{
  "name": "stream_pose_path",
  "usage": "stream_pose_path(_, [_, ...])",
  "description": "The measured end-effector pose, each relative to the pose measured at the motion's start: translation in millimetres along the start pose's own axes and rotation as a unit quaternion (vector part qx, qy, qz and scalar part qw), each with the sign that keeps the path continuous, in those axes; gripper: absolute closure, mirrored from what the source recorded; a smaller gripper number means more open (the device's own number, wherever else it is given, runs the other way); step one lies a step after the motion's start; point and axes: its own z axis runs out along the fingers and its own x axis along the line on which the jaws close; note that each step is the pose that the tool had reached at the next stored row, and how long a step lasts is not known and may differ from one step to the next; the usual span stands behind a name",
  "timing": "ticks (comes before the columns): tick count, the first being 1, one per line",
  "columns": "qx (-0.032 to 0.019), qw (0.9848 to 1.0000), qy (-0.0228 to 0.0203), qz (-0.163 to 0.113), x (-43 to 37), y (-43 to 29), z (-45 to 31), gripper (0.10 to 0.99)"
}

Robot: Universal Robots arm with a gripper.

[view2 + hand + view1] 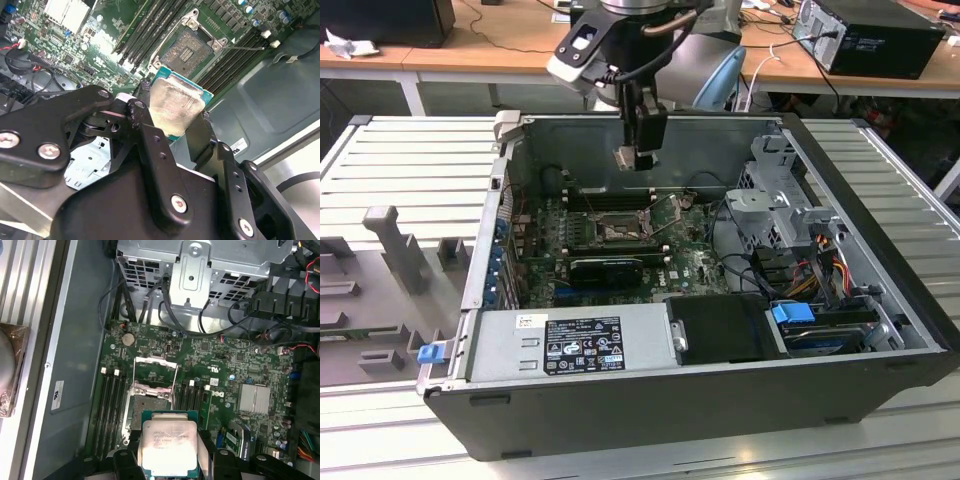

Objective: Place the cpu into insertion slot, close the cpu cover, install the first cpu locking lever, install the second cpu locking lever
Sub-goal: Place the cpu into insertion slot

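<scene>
First wrist view shows the hand (167,462) pinching the cpu (167,440) by two opposite edges, the chip's pale metal top turned toward the camera. In the exterior view the hand hangs inside the open computer case (670,410), with the chip held clear above the green motherboard (220,365). Below the hand and just ahead of it lies the insertion slot (147,407), uncovered. The cpu cover (155,360) seems swung back just beyond the slot, though the angle leaves that uncertain.
</scene>
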Motion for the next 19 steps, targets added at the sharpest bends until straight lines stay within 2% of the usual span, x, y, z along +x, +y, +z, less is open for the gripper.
stream_pose_path(6, [-0.0004, 0.9997, -0.0021, 0.024, 0.0, 0.1, 0.3, 0.557])
stream_pose_path(14, [-0.0009, 0.9982, -0.0051, 0.059, 0.0, 0.2, 0.6, 0.557])
stream_pose_path(19, [-0.0010, 0.9977, -0.0059, 0.068, 0.0, 0.1, 1.1, 0.557])
